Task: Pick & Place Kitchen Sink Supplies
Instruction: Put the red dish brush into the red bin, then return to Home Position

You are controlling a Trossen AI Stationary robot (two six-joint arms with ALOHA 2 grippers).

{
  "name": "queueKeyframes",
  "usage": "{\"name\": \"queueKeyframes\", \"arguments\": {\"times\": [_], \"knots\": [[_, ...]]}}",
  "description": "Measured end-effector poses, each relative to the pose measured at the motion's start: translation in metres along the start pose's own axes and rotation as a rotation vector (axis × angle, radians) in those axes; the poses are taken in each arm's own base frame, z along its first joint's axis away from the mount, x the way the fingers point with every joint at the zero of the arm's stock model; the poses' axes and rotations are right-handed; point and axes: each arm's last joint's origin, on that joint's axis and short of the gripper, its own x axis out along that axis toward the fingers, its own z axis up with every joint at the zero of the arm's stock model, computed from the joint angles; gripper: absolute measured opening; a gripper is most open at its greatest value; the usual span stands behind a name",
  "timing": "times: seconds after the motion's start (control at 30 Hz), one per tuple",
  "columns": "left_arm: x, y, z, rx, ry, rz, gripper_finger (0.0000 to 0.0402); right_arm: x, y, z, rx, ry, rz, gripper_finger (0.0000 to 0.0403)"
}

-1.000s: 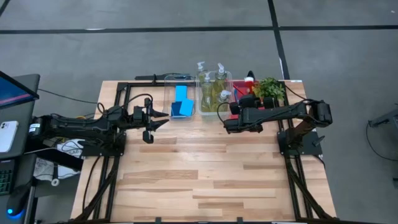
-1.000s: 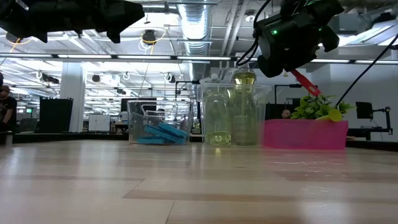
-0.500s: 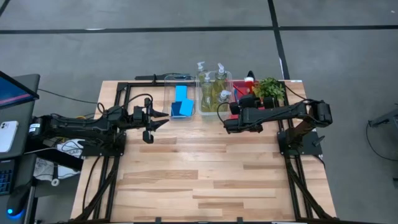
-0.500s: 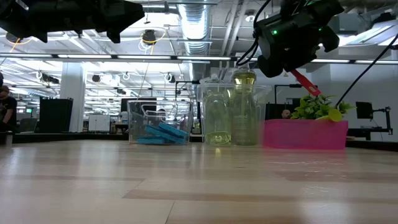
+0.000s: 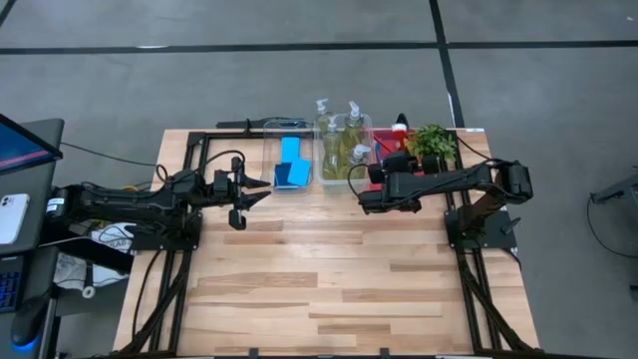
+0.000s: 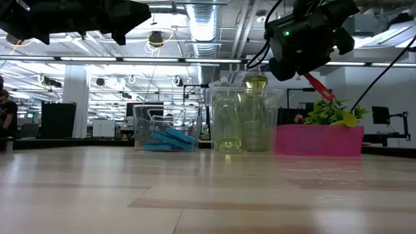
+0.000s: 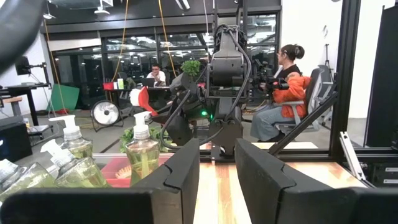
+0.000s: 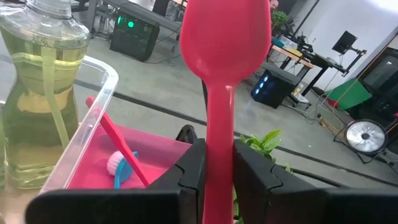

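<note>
While my right gripper [image 8: 217, 165] is clamping the red brush [image 8: 221, 68] by its handle, I am holding the arm raised above the near edge of the red tray [image 8: 93, 168]. Both fingers [image 8: 189, 171] are pressing the flat red handle between them, and the brush head is sticking out past the fingertips. Gripping at mid-handle in this way is keeping the brush from tipping and is leaving it aimed down at the tray.

Just beyond the fingers, inside the tray, another red brush [image 8: 121, 146] and a blue brush [image 8: 118, 177] are lying crossed at their heads. Judging from this, I am delivering the held brush to the same container, and release is the step remaining.

Beside the tray, on the side toward my other arm, the pump bottles [image 5: 339, 140] are standing upright in a clear bin [image 8: 87, 118]. Farther along that row, the blue sponges [image 5: 291, 165] are resting in a second clear bin [image 5: 269, 150]. Behind the tray, the green plant [image 5: 431, 142] is sitting at the table's far edge.

My left gripper [image 5: 257, 188] is waiting near the sponge bin, with its fingers [image 7: 180, 171] standing apart and nothing between them.
</note>
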Motion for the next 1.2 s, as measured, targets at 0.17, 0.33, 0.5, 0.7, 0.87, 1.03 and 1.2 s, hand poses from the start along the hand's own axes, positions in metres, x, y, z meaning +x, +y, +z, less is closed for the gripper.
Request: {"name": "queueKeyframes", "arguments": {"times": [0.17,0.33,0.5,0.7,0.87,1.03,1.2], "knots": [[0.0,0.0,0.0,-0.002,0.0,0.0,0.0104,0.0,0.0002,-0.0004,0.002,0.013,0.002,0.0054],[0.0,0.0,0.0,-0.002,0.0,0.0,0.0104,-0.0001,0.0003,-0.0006,0.002,0.022,0.002,0.0074],[0.0,-0.0001,0.0,-0.003,0.0,0.0,0.0104,-0.0001,0.0002,-0.0006,0.002,0.022,0.002,0.0102],[0.0,-0.0001,0.0,-0.003,0.0,0.0,0.0104,0.0,0.0005,-0.0005,0.007,0.022,0.003,0.0114],[0.0,-0.0001,0.0,-0.003,0.0,-0.001,0.0104,-0.0001,0.0007,-0.0005,0.009,0.021,0.004,0.0116],[0.0,-0.0001,0.0,-0.003,0.0,-0.001,0.0104,0.0,0.0007,-0.0005,0.01,0.021,0.004,0.0117],[0.0,-0.0001,0.0,-0.003,0.0,0.0,0.0104,0.0,0.0007,-0.0004,0.009,0.018,0.004,0.0117]]}}
